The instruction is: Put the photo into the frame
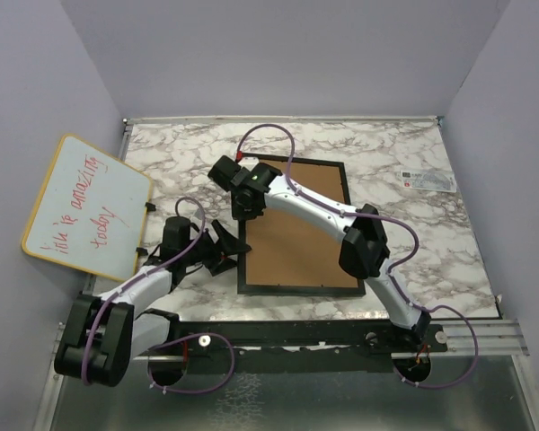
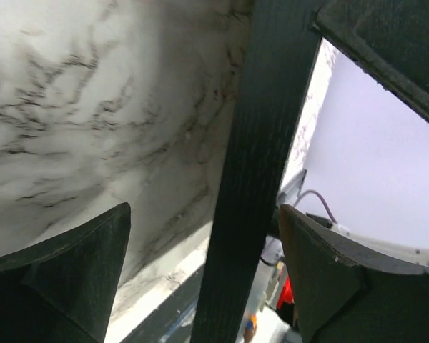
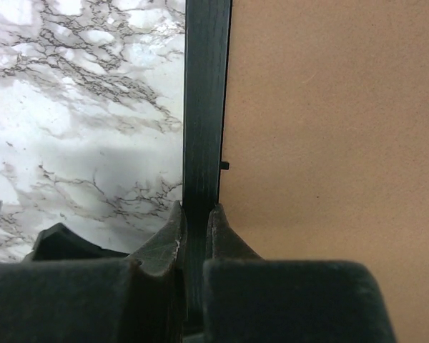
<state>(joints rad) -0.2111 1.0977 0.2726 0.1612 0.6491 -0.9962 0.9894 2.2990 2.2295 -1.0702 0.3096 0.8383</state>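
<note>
The black frame [image 1: 296, 289] is held back-up with its left side raised off the marble table, its brown backing board [image 1: 296, 247] filling it. My right gripper [image 1: 245, 214] is shut on the frame's left rail [image 3: 206, 107], one finger on each side of it [image 3: 197, 211]. My left gripper [image 1: 229, 256] stands open lower down on the same rail; in the left wrist view the rail [image 2: 250, 179] runs between its spread fingers [image 2: 79, 271] without touching them [image 2: 204, 209]. The photo is out of view.
A yellow-rimmed whiteboard [image 1: 88, 205] with red writing leans at the table's left edge. A small printed card [image 1: 427, 180] lies at the back right. The marble tabletop [image 1: 180, 153] is walled on three sides.
</note>
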